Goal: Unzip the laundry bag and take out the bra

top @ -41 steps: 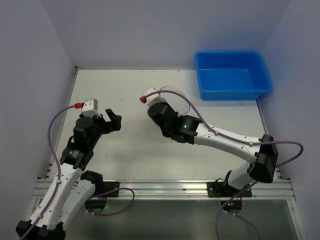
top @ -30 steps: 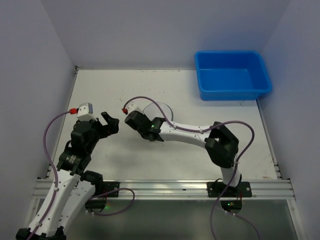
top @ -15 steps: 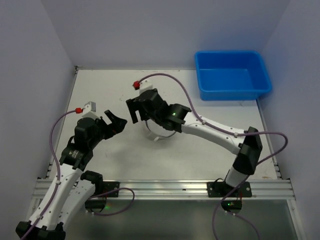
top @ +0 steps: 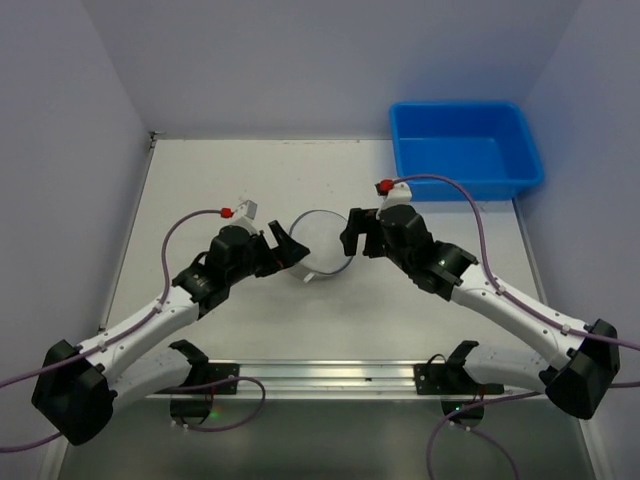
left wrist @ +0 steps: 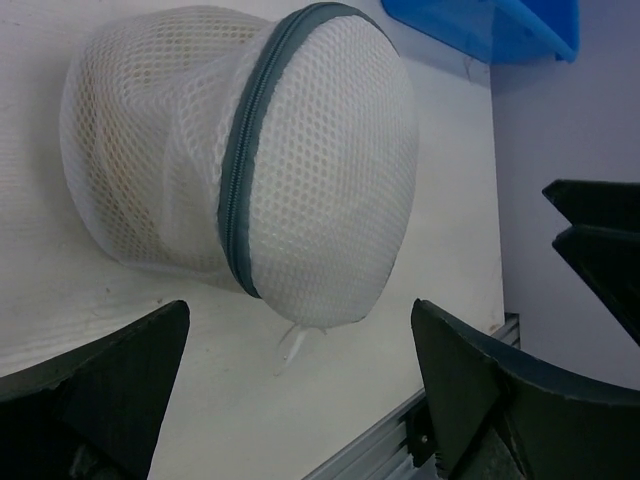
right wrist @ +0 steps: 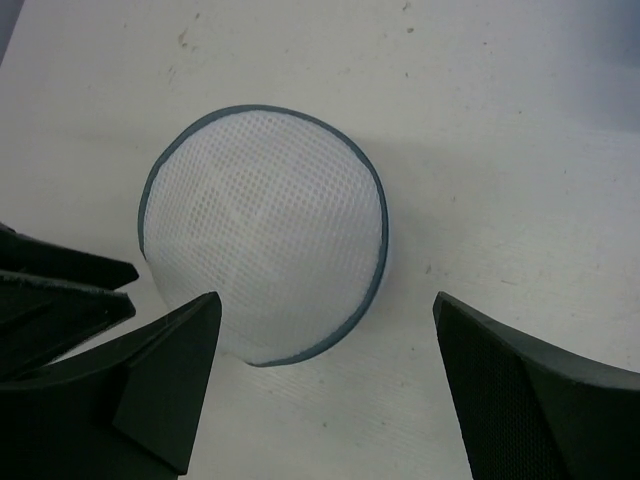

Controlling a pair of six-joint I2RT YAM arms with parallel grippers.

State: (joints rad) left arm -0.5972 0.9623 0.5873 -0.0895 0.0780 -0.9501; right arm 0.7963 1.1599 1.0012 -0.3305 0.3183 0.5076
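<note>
Top view: the laundry bag [top: 322, 243] lies on the table [top: 200, 180] between the left gripper [top: 288, 248] and the right gripper [top: 350, 234]. Both are spread wide and hold nothing.

Left wrist view: the bag [left wrist: 240, 150] sits just ahead of the parted fingers [left wrist: 120, 380], its zipper [left wrist: 238, 180] closed.

Right wrist view: the bag's round face [right wrist: 265, 230] lies ahead, between the open jaws.

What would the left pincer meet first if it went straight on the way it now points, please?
The laundry bag: it lies ahead of the open left pincer, in line with its gap, though how near is unclear.
</note>
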